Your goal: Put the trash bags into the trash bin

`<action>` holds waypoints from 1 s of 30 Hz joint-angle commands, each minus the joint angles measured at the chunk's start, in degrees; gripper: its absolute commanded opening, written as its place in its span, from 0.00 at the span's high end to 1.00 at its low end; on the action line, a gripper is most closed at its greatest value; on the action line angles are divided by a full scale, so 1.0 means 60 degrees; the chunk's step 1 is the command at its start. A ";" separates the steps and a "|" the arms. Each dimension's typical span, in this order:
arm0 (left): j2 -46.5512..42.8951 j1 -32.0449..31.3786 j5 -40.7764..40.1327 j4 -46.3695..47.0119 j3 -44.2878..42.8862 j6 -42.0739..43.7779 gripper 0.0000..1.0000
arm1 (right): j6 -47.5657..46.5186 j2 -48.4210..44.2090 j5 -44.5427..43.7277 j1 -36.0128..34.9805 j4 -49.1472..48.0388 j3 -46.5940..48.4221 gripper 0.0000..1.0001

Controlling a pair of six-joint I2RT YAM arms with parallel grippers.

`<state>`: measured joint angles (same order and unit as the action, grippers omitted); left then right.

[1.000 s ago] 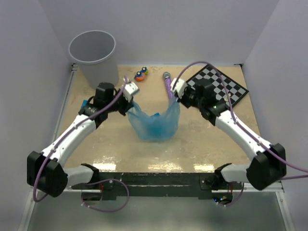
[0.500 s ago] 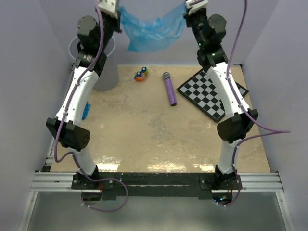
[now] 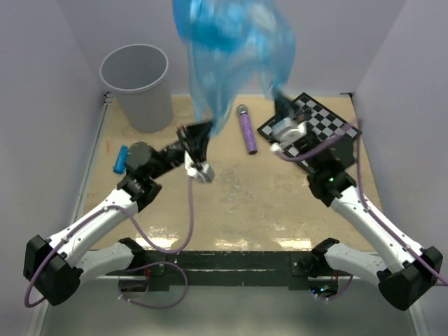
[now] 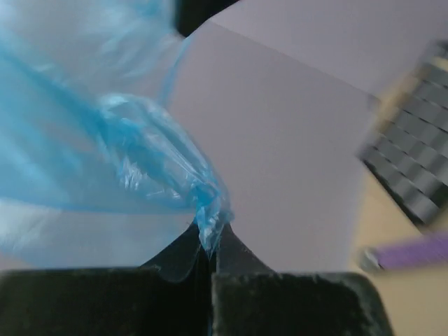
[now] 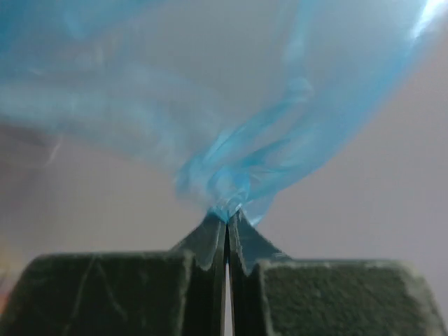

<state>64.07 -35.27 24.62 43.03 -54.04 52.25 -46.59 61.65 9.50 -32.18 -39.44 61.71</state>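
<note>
Slack is what this step needs managed: the trash bags (image 3: 234,49), a wide floppy sheet of translucent blue film, balloon high over the table toward 12 o'clock, strung between both arms. The trash bin (image 3: 143,105) stands well apart at about 10 o'clock, in the far left corner. To do this well, I judge, both arms should travel together toward the bin with the two pinch points drawn closer, so the sheet hangs narrower than the bin's pale rim. They should then lower it until the bulk is inside before either side lets go, since film this light may drape over the rim or catch air and drift. The path is best kept above the purple microphone (image 3: 246,129) and the chessboard (image 3: 322,122), which lie at 1 to 2 o'clock. The left gripper (image 4: 210,245) is clamped tight, jaws together, with a twisted corner of film nipped between the tips. The right gripper (image 5: 226,224) is likewise fully closed on a gathered bunch of the film, only a hairline gap showing between its fingers.
</note>
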 commanded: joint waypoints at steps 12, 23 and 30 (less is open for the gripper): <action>-0.0469 -0.0568 0.1081 -1.3546 0.0350 -0.0721 1.00 | 0.0290 -0.4489 0.1086 0.0076 0.9230 -0.3283 1.00; 0.2148 0.2008 -0.1716 -1.0130 -0.2545 -0.6539 1.00 | 0.2359 0.1347 -0.2474 0.0821 0.5038 -0.0668 1.00; 0.5371 0.2377 -0.3016 -0.9705 -0.7931 -0.6745 1.00 | 0.3297 0.6391 -0.3237 0.1863 0.4847 0.6358 1.00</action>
<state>89.03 -20.88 13.98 -20.84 -84.25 16.34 -31.27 92.36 -3.97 -23.05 -1.76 78.87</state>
